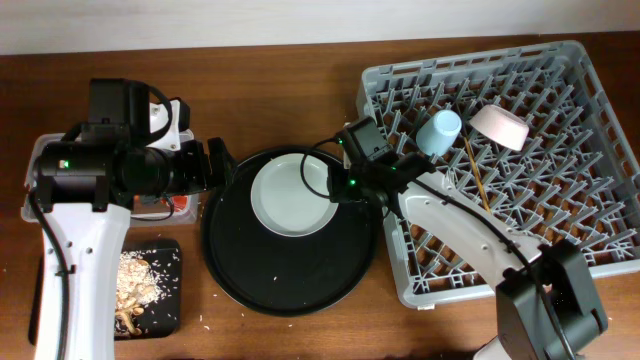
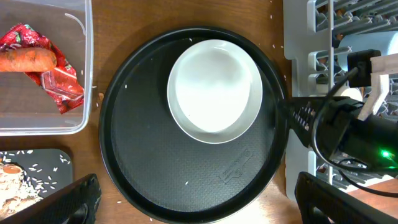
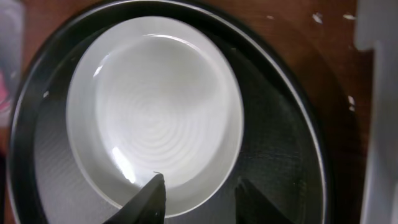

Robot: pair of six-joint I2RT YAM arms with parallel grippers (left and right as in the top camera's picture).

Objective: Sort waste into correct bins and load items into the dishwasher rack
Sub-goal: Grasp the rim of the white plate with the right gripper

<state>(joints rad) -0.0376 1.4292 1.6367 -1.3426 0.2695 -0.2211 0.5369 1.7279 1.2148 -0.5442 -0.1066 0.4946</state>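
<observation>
The pale round plate lies on the round black tray, and the right gripper stands partly open astride the plate's near rim, one finger over the plate and one over the tray, gripping nothing. The left gripper hangs wide open and empty above that tray. The clear tub holds the carrot and red wrapper, the shallow black tray holds food scraps, and the dishwasher rack holds the light-blue cup, pinkish bowl and chopstick.
</observation>
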